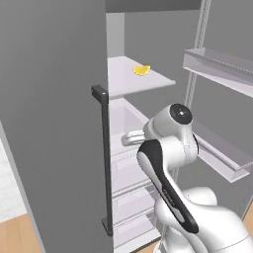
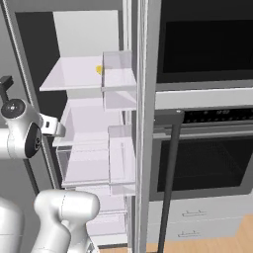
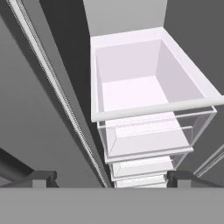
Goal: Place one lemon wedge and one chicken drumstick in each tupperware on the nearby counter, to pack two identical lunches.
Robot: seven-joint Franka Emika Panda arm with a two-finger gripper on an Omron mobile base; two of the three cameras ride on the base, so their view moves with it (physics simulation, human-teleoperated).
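The task looks barely begun: one lemon wedge (image 1: 141, 70) lies on the fridge's upper shelf (image 1: 148, 84), toward twelve o'clock from the arm, with nothing carried. The gripper (image 3: 111, 178) hangs released, jaws wide and empty, over an empty white drawer (image 3: 153, 108). Drumsticks, tupperware and packing all appear to remain.

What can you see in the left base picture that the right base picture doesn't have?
Left base view alone: the white wall at the left edge. Right base view alone: the black oven, the open fridge door's tall dark handle and the grey drawers below. Both: the open fridge's white shelf with the yellow lemon wedge, clear bins and the white arm.
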